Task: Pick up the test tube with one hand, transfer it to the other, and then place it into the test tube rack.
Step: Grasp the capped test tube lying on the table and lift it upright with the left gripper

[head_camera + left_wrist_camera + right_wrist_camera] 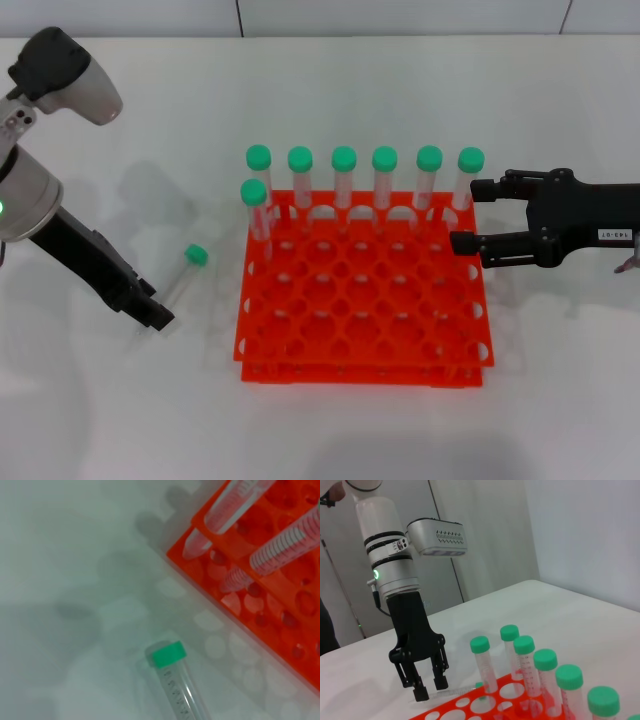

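Item one, the test tube (183, 277): I log it lying on its side on the white table (330, 430), green cap toward the far side, just to the left of the test tube rack (360, 305) and apart from it. In the left wrist view the same tube (175, 685) shows its printed scale and cap, with the rack's corner (260, 595) nearby.

Item two, the left gripper (152, 308): down at the tube's lower end. In the right wrist view its fingers (421, 694) stand apart on either side of the tube (451, 694), not yet pressed onto it.

Item three, the rack: orange-red, two tiers, with seven green-capped tubes (343, 180) standing upright, six along the back row and one in the next row at the left corner.

Item four, the right gripper (468, 215): it hangs by the rack's right rear corner with fingers spread, holding nothing.
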Action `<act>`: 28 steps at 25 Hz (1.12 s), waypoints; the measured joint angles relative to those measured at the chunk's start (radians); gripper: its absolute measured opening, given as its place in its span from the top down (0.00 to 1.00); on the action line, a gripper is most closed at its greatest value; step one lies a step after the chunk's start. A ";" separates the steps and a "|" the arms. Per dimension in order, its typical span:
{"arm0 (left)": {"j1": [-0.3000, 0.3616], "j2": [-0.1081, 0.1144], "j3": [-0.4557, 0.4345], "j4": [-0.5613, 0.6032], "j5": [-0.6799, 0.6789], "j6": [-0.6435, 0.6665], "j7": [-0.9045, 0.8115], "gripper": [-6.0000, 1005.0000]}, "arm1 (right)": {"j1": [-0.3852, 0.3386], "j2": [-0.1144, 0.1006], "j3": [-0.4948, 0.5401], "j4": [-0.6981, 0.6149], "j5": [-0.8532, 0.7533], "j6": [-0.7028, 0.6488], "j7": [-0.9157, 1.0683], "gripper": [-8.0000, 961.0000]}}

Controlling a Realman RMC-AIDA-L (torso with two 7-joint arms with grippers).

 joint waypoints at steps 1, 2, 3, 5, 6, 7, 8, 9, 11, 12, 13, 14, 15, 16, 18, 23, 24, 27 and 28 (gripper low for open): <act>0.000 0.000 0.000 0.000 0.000 0.000 0.000 0.51 | 0.000 0.000 0.000 0.000 0.000 0.000 0.000 0.13; 0.000 0.000 0.000 0.000 0.001 0.000 0.001 0.51 | 0.000 0.000 0.000 0.000 0.000 0.000 0.000 0.13; 0.000 0.000 0.000 0.000 0.002 0.000 0.001 0.51 | 0.000 0.000 0.000 0.000 0.000 0.000 0.000 0.13; -0.001 -0.001 0.002 -0.001 0.003 0.000 0.001 0.51 | 0.000 0.000 0.000 0.000 0.000 0.000 0.000 0.13; -0.001 -0.001 0.005 -0.001 0.003 0.000 0.000 0.51 | 0.000 0.000 0.000 0.000 0.000 0.000 0.000 0.13; -0.001 -0.002 0.007 -0.002 0.003 0.000 -0.001 0.51 | 0.000 0.000 0.000 0.000 0.000 0.001 -0.001 0.13; -0.001 -0.002 0.009 -0.002 0.004 0.000 -0.002 0.51 | 0.000 0.000 0.000 0.000 0.000 0.001 -0.001 0.13; -0.001 -0.003 0.010 -0.002 0.004 -0.001 -0.002 0.51 | 0.000 0.000 0.000 0.000 0.000 0.001 -0.001 0.13; -0.001 -0.003 0.011 -0.003 0.004 -0.001 -0.002 0.51 | 0.000 0.000 0.000 0.000 0.000 0.002 -0.001 0.13; -0.001 -0.004 0.012 -0.005 0.004 -0.001 -0.002 0.52 | 0.000 0.000 0.000 0.000 0.000 0.002 -0.001 0.13; -0.002 -0.004 0.012 -0.007 0.004 -0.001 -0.002 0.52 | -0.001 0.000 0.000 0.000 0.000 0.003 -0.001 0.13; -0.003 -0.004 0.013 -0.010 0.004 -0.003 -0.002 0.52 | -0.001 0.000 0.000 0.000 0.000 0.003 -0.001 0.13; -0.003 -0.004 0.013 -0.012 0.004 -0.004 -0.002 0.52 | -0.001 0.000 0.000 0.000 0.000 0.003 -0.002 0.13; -0.005 -0.004 0.013 -0.013 0.004 -0.006 -0.002 0.52 | -0.002 0.000 0.000 0.000 0.000 0.003 -0.002 0.13; -0.006 -0.004 0.018 -0.014 0.004 -0.007 -0.002 0.53 | -0.002 0.000 0.000 0.000 -0.001 0.003 -0.003 0.13; -0.006 -0.006 0.035 -0.015 0.004 -0.010 -0.004 0.53 | -0.003 0.000 0.000 0.000 -0.001 0.003 -0.003 0.13; -0.006 -0.006 0.035 -0.015 0.004 -0.011 -0.004 0.53 | -0.003 0.000 0.000 0.000 -0.001 0.003 -0.003 0.13; -0.006 -0.007 0.035 -0.016 0.004 -0.011 -0.004 0.54 | -0.004 0.000 0.000 0.000 -0.001 0.005 -0.003 0.13; -0.006 -0.007 0.035 -0.016 0.004 -0.011 -0.004 0.54 | -0.004 0.000 0.000 0.000 0.000 0.006 -0.003 0.13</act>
